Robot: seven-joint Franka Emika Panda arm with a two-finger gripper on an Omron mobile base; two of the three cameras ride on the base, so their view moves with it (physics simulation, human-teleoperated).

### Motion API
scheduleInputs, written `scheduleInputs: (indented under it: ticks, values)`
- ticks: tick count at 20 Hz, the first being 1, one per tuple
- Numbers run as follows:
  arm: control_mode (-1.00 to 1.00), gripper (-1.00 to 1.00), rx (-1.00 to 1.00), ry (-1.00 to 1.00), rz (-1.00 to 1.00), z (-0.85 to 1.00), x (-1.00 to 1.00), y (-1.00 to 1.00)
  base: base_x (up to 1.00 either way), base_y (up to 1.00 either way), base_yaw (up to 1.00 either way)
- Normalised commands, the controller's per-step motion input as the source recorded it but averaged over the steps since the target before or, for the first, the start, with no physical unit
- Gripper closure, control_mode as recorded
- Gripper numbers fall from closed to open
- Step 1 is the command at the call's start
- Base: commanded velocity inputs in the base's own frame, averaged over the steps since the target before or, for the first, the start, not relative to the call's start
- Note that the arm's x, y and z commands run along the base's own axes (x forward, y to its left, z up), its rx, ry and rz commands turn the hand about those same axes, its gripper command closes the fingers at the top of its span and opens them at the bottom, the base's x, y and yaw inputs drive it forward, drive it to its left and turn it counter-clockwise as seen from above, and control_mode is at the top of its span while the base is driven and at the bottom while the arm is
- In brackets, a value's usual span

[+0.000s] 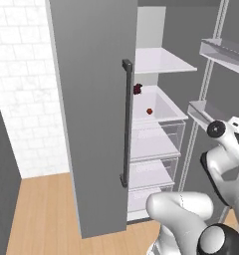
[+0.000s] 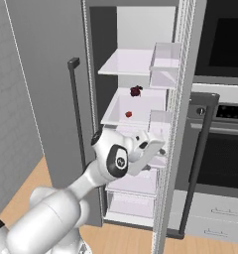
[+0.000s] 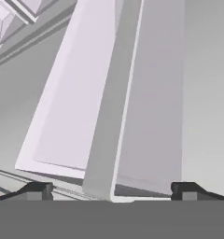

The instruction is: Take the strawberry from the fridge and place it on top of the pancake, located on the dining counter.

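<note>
The fridge (image 1: 91, 99) stands with its left door shut and its right door (image 2: 185, 99) swung open. The strawberry (image 1: 149, 111) (image 2: 128, 114), a tiny red-orange fruit, lies on a white middle shelf (image 2: 141, 106). My gripper (image 3: 113, 190) is open with nothing between its fingertips. It sits low in front of the shelves, below and to the right of the strawberry, well apart from it. In the hand view it faces white shelf edges at close range. The pancake and the dining counter are out of view.
A dark maroon lump (image 1: 137, 88) (image 2: 136, 91) sits at the back of the same shelf. Clear drawers (image 1: 156, 144) fill the lower fridge. Door bins (image 1: 223, 50) jut from the open door. A black oven (image 2: 222, 44) stands to the right, and the floor (image 1: 42, 209) is wood.
</note>
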Motion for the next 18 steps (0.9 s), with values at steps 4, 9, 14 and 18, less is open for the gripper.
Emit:
scheduleInputs:
  ticks: [4,9,14,18]
  values:
    - [-1.00,-1.00,-0.01,-0.01,0.01,0.11,-0.21,0.00,0.00,0.00,0.00]
    - [-1.00,-1.00,-0.07,0.00,0.00,0.37,-0.42,0.14,0.00,0.00,0.00]
    - [-1.00,-1.00,-0.07,0.05,0.00,0.61,-0.55,0.27,0.00,0.00,0.00]
    - [-1.00,-1.00,0.03,0.06,0.05,0.18,-0.13,0.36,0.00,0.00,0.00]
